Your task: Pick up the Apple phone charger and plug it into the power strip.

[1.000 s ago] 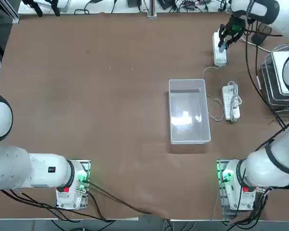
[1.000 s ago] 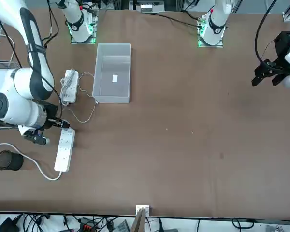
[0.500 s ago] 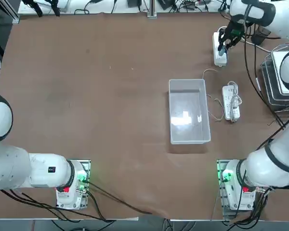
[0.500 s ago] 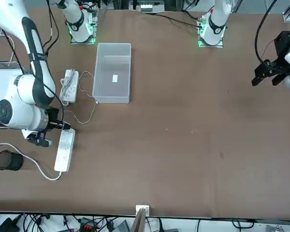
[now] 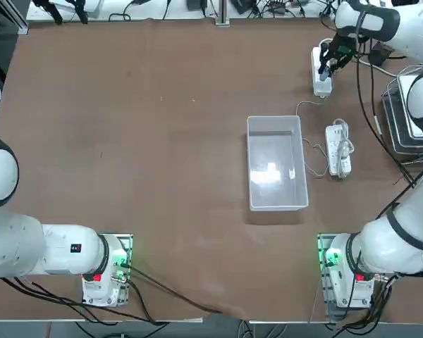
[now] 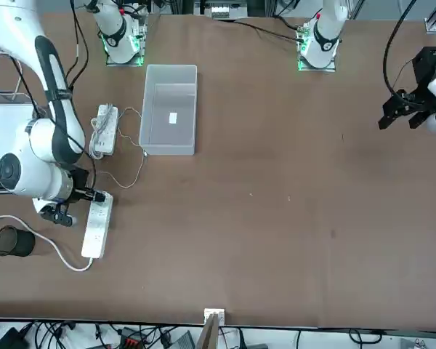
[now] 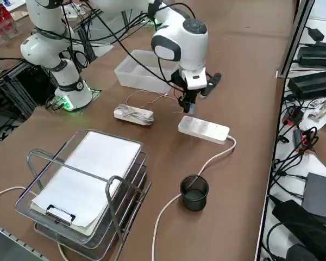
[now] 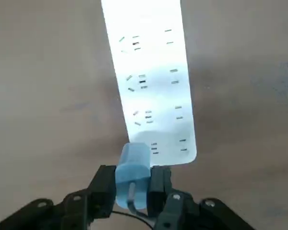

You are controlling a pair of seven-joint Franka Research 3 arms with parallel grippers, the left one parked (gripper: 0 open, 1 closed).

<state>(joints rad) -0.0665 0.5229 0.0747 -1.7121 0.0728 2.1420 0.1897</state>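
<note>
Power strip [image 8: 149, 81] lies flat on the table, its long axis running straight away from the right gripper [image 8: 133, 184], which hovers over the strip's near end socket, pinching the Apple phone charger [image 8: 133, 175] between its fingers.

no readable text, a small white label on the clear bin, no brands, no numbers, no signs anywhere
</note>
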